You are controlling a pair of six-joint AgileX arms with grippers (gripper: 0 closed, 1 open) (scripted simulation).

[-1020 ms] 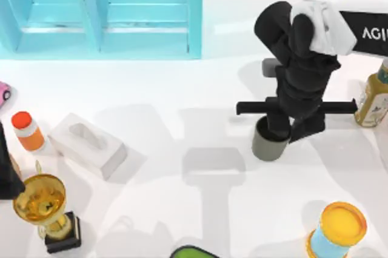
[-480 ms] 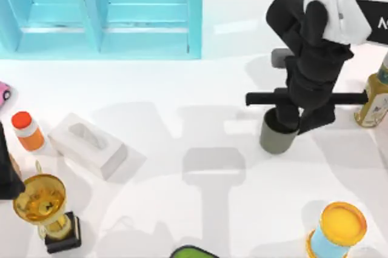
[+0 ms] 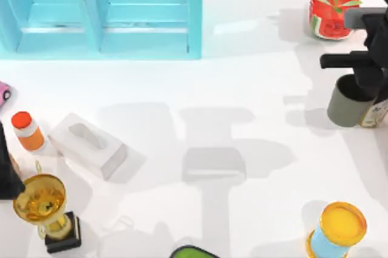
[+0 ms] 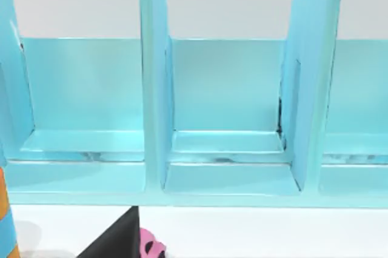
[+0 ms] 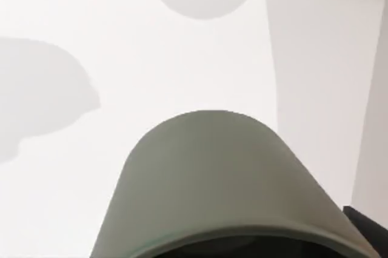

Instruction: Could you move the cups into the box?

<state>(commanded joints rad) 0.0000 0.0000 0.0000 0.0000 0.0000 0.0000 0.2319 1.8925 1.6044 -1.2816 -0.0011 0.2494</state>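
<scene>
The right gripper (image 3: pixel 364 91) hung at about three o'clock on the table, by the right edge, with a cup (image 3: pixel 347 102) clamped on its rim and carried clear of the table; a soft shadow lay below and to the left of it. From the right wrist the cup's (image 5: pixel 224 191) grey wall curved up close under the camera, with bare table beyond. It hung just beside a bottle (image 3: pixel 377 114) at the edge and well short of the watermelon pot (image 3: pixel 327 6) at one o'clock.

The box (image 3: pixel 103 13), a blue open crate with dividers, sat at eleven o'clock, well apart from the cup. Its compartments (image 4: pixel 227 149) looked empty from the left wrist. The left arm (image 3: pixel 7 167) was parked at nine o'clock by the left edge; whether its fingers were open or shut I cannot tell.

In my judgement the task was barely begun: one cup lifted but far from the box, nothing delivered. A second cup was not to be made out.
</scene>
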